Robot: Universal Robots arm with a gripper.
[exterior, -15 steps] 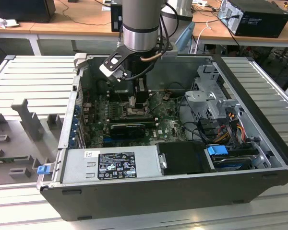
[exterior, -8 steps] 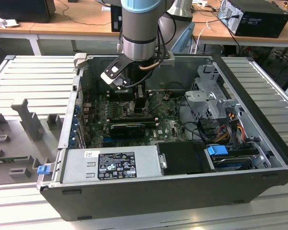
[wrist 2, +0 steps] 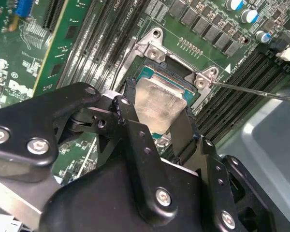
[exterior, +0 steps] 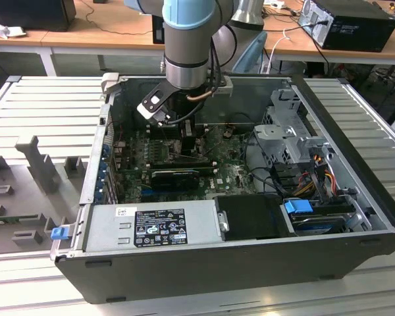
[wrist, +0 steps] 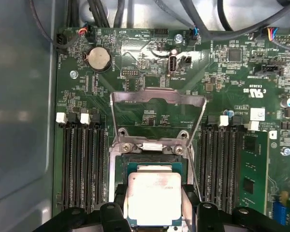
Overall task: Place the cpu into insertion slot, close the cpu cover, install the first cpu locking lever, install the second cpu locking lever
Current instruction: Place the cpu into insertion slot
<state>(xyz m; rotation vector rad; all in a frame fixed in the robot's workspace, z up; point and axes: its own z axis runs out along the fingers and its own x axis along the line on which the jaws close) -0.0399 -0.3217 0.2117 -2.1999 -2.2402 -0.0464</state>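
In both wrist views my gripper (wrist 2: 158,115) (wrist: 153,205) is shut on the cpu (wrist 2: 157,99) (wrist: 153,195), a pale silver square chip, with one black finger (wrist 2: 130,116) on each side. The chip hangs just over the insertion slot (wrist: 150,166) (wrist 2: 146,73), whose black inner edge shows past its far side. The cpu cover (wrist: 157,96), a thin metal frame with a square window, stands flipped open behind the slot. A thin wire locking lever (wrist 2: 261,90) sticks out beside the slot. In the exterior view the gripper (exterior: 187,128) reaches down into the open computer case onto the green motherboard (exterior: 184,161).
Black memory slots (wrist: 82,164) flank the slot on both sides. A coin battery (wrist: 99,58) and cable plugs sit beyond the cover. A power supply (exterior: 151,227), a drive cage (exterior: 289,131) and loose cables (exterior: 316,168) fill the case around the board.
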